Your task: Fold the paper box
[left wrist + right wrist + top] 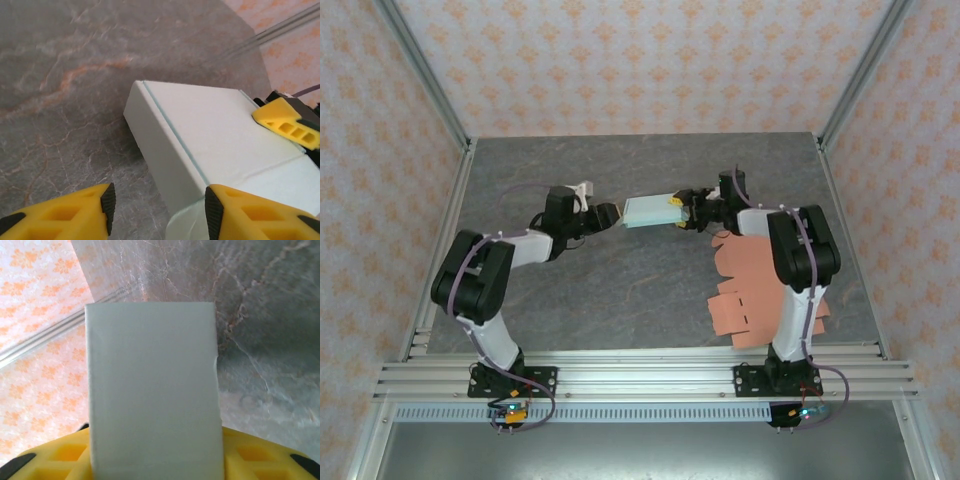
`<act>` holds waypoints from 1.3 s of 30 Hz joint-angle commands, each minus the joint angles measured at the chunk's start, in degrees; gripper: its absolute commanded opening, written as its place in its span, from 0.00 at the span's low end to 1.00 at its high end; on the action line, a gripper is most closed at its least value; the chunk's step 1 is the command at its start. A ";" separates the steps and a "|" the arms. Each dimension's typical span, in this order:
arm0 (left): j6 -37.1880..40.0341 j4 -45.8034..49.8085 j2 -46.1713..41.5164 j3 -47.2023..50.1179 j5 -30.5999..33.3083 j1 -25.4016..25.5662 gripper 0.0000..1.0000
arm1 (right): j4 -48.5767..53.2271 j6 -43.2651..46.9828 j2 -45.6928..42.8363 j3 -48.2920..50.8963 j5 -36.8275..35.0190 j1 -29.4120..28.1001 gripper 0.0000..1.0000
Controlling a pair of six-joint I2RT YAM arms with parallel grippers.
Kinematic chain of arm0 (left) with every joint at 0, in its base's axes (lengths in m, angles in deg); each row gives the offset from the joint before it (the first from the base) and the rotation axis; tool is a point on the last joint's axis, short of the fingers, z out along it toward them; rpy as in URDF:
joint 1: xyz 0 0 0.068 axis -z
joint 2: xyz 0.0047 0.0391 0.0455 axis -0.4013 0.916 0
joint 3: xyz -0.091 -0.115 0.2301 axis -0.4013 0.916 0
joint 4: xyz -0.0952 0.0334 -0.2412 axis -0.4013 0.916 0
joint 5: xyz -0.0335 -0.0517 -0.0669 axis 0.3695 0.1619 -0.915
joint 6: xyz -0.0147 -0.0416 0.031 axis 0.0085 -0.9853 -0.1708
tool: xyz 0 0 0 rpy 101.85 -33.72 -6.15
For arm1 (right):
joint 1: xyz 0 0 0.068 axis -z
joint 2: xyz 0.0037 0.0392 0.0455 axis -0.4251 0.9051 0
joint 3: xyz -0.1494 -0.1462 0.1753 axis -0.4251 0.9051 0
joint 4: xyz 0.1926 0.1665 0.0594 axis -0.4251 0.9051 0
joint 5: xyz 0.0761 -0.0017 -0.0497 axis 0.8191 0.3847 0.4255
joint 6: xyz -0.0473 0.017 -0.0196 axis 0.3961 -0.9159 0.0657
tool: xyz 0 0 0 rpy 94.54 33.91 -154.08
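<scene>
The paper box (648,211) is a pale mint carton held just above the middle of the table, lying flat with its long side left to right. My right gripper (680,212) is shut on its right end; in the right wrist view the box (152,390) runs up from between the yellow fingers (270,460). My left gripper (612,214) is at the box's left end, open. From the left wrist, the box's side wall (165,160) and a rounded flap (187,225) sit between the spread pads (107,202), and the right pad is at the box's top edge.
Flat salmon cardboard cutouts (755,285) lie on the grey marble table (620,300) under and beside the right arm. Patterned walls and aluminium posts (425,75) close the back and sides. A rail (640,375) runs along the near edge.
</scene>
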 commanded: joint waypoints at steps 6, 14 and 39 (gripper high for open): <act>34.75 -12.13 -6.98 8.26 4.92 8.84 0.60 | 52.25 20.82 -6.43 -15.12 4.37 3.39 0.49; 56.19 -1.91 -15.91 12.76 4.49 13.42 0.64 | 64.17 26.90 -5.22 -16.57 9.92 5.70 0.46; 60.16 -14.86 -5.70 9.43 25.52 21.92 0.65 | 65.46 25.71 -1.15 -14.93 9.39 4.91 0.44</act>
